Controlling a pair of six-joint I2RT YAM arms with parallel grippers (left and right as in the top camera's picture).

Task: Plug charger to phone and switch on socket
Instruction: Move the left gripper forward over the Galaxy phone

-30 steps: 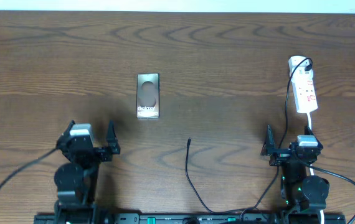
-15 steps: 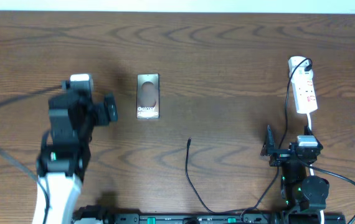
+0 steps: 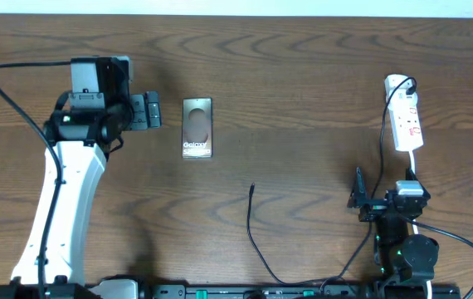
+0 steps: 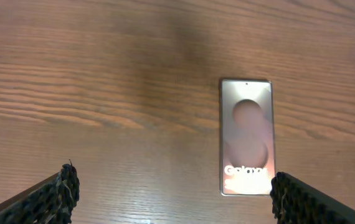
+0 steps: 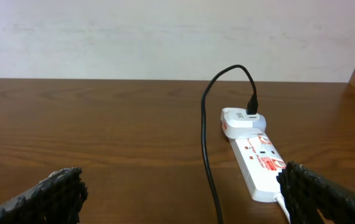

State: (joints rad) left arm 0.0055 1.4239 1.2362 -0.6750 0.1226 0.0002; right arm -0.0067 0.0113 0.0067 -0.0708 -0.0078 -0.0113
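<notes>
Left gripper (image 3: pixel 148 110), jaws apart, hangs just beside the phone (image 3: pixel 197 127) toward the far edge. Right gripper (image 5: pixel 187 199), jaws also apart, sits by the near-right corner, facing the socket (image 3: pixel 406 116).

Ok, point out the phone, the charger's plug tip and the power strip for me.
phone (image 3: pixel 197 127), overhead view, middle of its screen.
charger plug tip (image 3: pixel 252 189), overhead view, free end of the black cable.
power strip (image 5: pixel 261 163), right wrist view, its white top face.
</notes>
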